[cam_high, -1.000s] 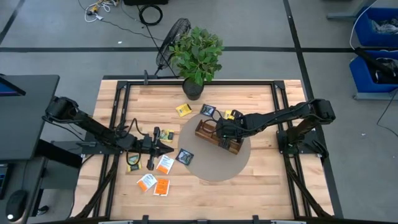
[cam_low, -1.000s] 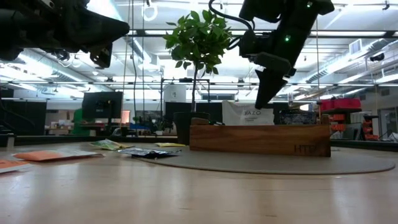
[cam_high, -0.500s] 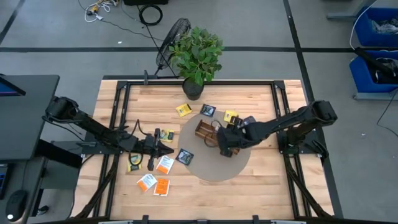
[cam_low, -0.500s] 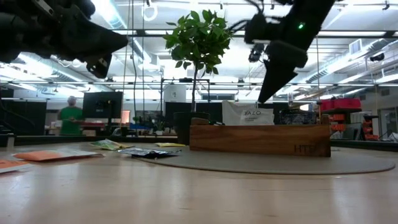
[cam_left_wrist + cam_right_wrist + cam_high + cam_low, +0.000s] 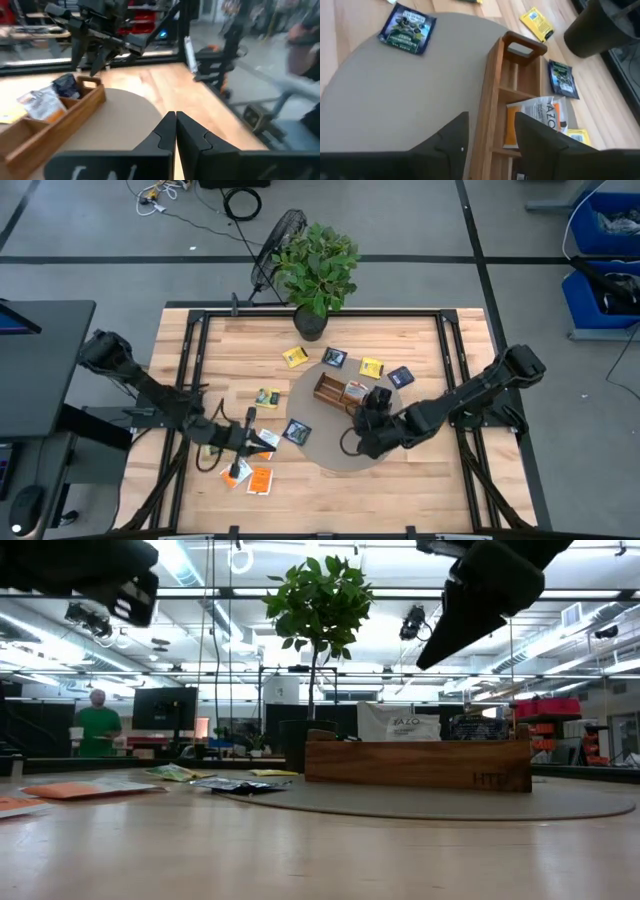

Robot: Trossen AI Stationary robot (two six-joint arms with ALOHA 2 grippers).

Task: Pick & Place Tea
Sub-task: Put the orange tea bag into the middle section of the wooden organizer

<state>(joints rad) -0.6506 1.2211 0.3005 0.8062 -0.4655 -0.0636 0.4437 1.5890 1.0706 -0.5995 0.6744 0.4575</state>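
The long wooden box (image 5: 338, 390) lies on the round mat (image 5: 325, 450). A white-with-orange tea packet (image 5: 540, 122) and a dark blue one (image 5: 67, 85) stand in its compartments. More packets lie flat around it: yellow (image 5: 294, 357), dark blue (image 5: 334, 358), green (image 5: 266, 396), and a dark blue one on the mat (image 5: 297, 431). My right gripper (image 5: 490, 145) hangs open and empty above the mat, near the box's near side. My left gripper (image 5: 175, 132) is shut, holds nothing, and hovers above the white-with-orange packets (image 5: 265, 442) left of the mat.
A potted green plant (image 5: 318, 270) stands at the table's far edge. An orange packet (image 5: 260, 480) and a white-with-orange one (image 5: 237, 472) lie near the near left of the mat. A yellow packet (image 5: 371, 366) and a dark blue one (image 5: 400, 377) lie beyond the box. A person stands far off in the room.
My right gripper has drawn back from over the box toward the table's near edge and risen; the white-with-orange packet has stayed standing in the box. My left gripper has moved toward the near edge and now hovers over the packets left of the mat.
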